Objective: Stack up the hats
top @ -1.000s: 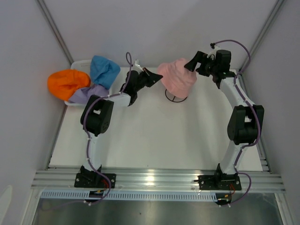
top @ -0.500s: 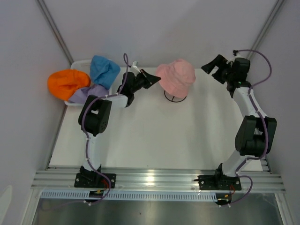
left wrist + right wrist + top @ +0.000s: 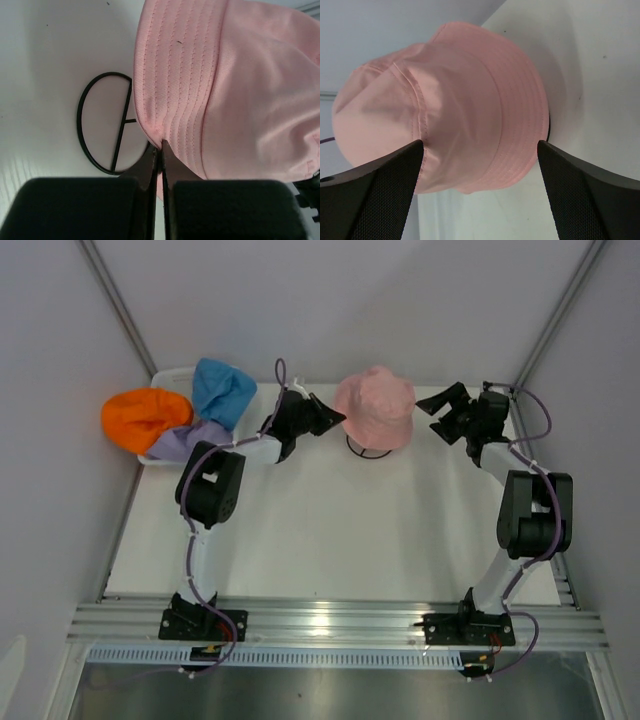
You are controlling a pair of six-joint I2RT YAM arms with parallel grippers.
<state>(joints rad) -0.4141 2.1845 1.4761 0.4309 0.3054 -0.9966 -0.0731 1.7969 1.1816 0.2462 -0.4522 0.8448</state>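
The pink hat point(image 3: 375, 407) sits over the black wire stand point(image 3: 371, 450) at the back middle of the table. My left gripper point(image 3: 338, 418) is shut on the pink hat's brim point(image 3: 159, 141) at its left edge. My right gripper point(image 3: 437, 406) is open and empty, just right of the pink hat point(image 3: 455, 105), not touching it. The blue hat point(image 3: 222, 390), the orange hat point(image 3: 142, 417) and the lavender hat point(image 3: 190, 438) lie piled in the white basket point(image 3: 172, 374) at the back left.
The stand's ring base point(image 3: 107, 122) rests on the white table. Grey walls close the back and sides. The aluminium rail point(image 3: 330, 620) with the arm bases runs along the near edge.
My right gripper has swung out right and come back near the pink hat's right side, open. The hat has settled lower on the stand. My left gripper keeps hold of the brim.
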